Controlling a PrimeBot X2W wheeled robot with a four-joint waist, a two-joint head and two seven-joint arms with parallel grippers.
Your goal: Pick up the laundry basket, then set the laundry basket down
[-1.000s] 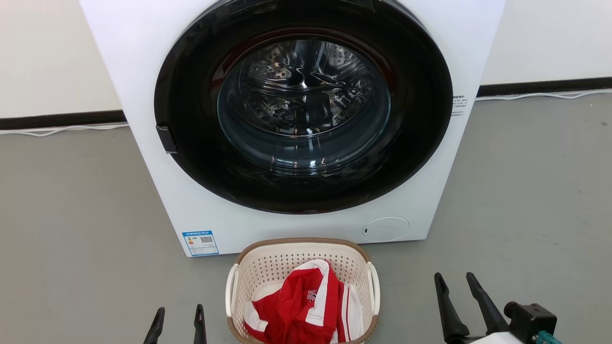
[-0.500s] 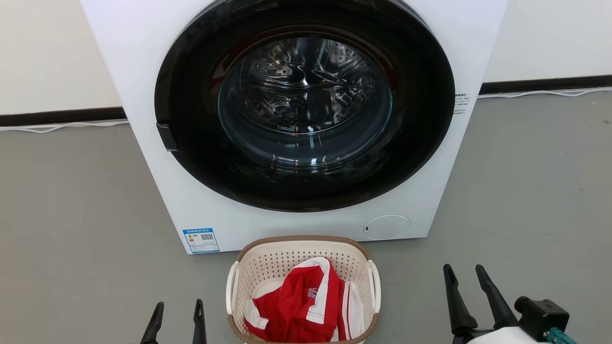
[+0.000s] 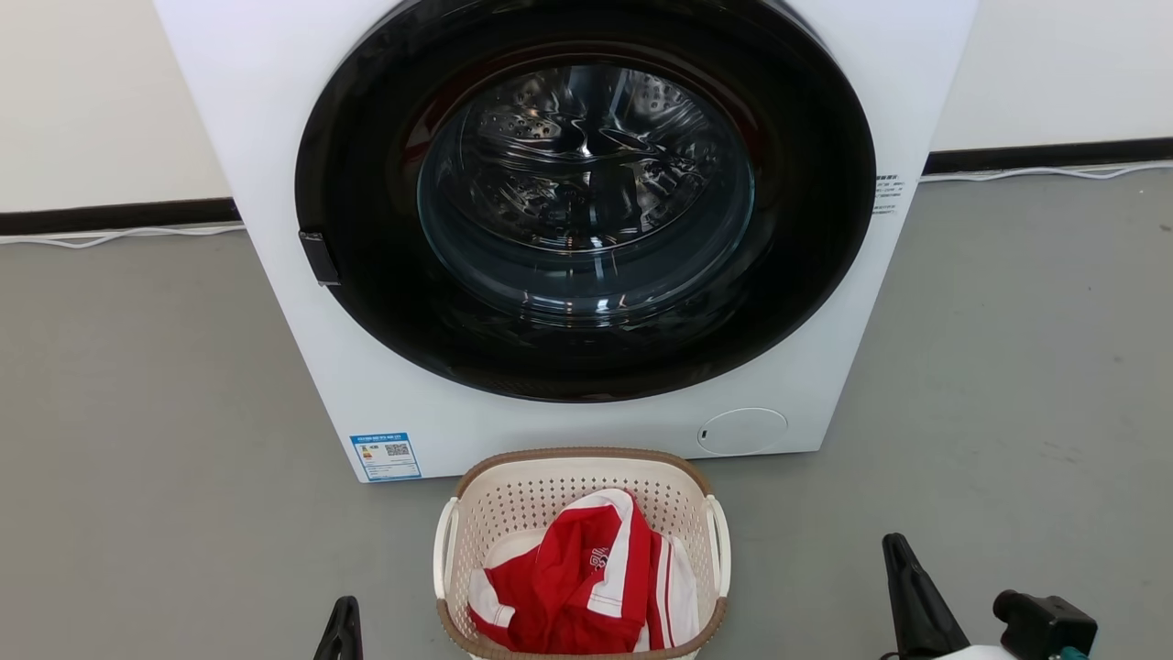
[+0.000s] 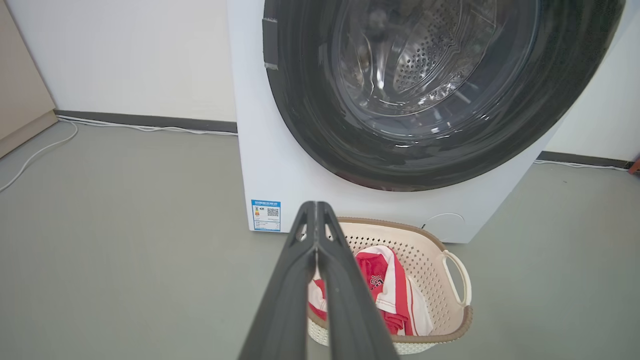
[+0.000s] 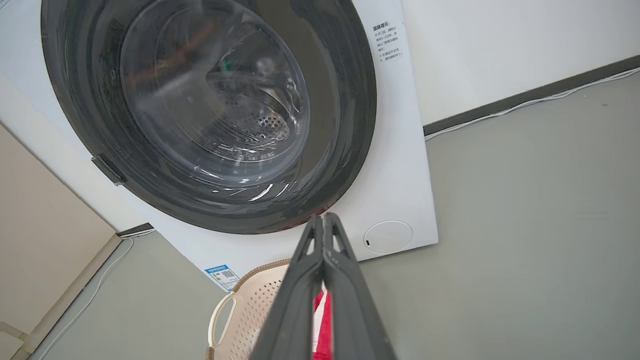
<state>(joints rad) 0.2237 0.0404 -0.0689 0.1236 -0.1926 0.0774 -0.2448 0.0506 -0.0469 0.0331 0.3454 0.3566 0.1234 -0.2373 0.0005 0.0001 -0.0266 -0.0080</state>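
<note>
The laundry basket (image 3: pixel 513 500), cream-white and perforated with a brown rim and white loop handles, sits on the grey floor just in front of the washing machine; it also shows in the left wrist view (image 4: pixel 430 265) and the right wrist view (image 5: pixel 250 305). A red and white garment (image 3: pixel 573 587) lies inside it. My left gripper (image 3: pixel 344 623) is low at the basket's left, apart from it, fingers pressed together and empty (image 4: pixel 315 220). My right gripper (image 3: pixel 903 573) stands to the basket's right, also shut on nothing (image 5: pixel 324 225).
A white front-loading washing machine (image 3: pixel 275 137) with a closed dark round door (image 3: pixel 586 202) stands right behind the basket. White cables (image 3: pixel 110 240) run along the dark skirting at the wall. A beige cabinet side (image 4: pixel 22 95) stands at the far left.
Both grippers have gone from open to shut. Both have dropped lower in the head view. The picture has shifted slightly, so the camera moved; the basket stays put.
</note>
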